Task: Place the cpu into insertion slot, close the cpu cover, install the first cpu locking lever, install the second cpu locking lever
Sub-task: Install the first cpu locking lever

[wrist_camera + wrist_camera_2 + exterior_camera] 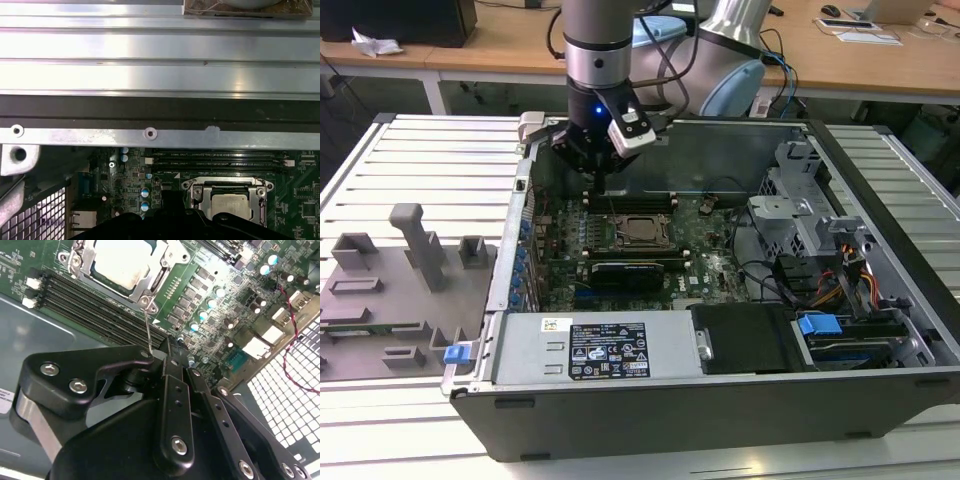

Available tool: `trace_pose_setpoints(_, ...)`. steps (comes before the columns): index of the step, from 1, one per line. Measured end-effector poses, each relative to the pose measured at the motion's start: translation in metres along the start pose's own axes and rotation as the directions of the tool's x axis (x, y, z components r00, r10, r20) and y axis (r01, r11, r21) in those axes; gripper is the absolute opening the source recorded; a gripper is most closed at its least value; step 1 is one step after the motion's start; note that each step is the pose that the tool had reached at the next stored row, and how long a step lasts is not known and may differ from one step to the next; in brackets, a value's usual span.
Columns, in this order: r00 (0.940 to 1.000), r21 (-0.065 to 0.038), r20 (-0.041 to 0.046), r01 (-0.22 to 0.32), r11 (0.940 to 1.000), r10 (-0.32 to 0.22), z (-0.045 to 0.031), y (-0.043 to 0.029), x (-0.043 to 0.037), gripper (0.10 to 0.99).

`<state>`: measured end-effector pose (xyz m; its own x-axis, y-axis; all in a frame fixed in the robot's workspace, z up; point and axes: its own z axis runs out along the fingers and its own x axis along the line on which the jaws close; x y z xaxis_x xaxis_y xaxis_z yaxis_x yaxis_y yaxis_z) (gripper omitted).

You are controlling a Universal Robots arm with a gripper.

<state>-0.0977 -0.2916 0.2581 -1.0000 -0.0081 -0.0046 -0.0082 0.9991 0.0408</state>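
An open computer case [880, 330] lies on a slatted metal table [420, 160], wooden desks behind it.

My gripper [167, 360] hangs inside the case over the green motherboard [220, 310], fingers drawn together on nothing, near a thin wire lever [148, 330] that rises from a corner of the socket; in the exterior view I see the gripper [601, 188] just beyond the insertion slot [642, 231]. The cpu [121, 260] sits in the slot, its pale top showing through the cut-out of the cpu cover [167, 257], which lies flat over it. Dark memory slots [95, 305] run beside the socket. A grey fixture tray [390, 290] sits on the exterior view's left.
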Motion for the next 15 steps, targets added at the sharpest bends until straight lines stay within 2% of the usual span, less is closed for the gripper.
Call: trace_pose_setpoints(15, 1.0, 0.0, 0.0, 0.0, 1.0, 0.0, 0.0, 0.0, -0.0069, 0.106)
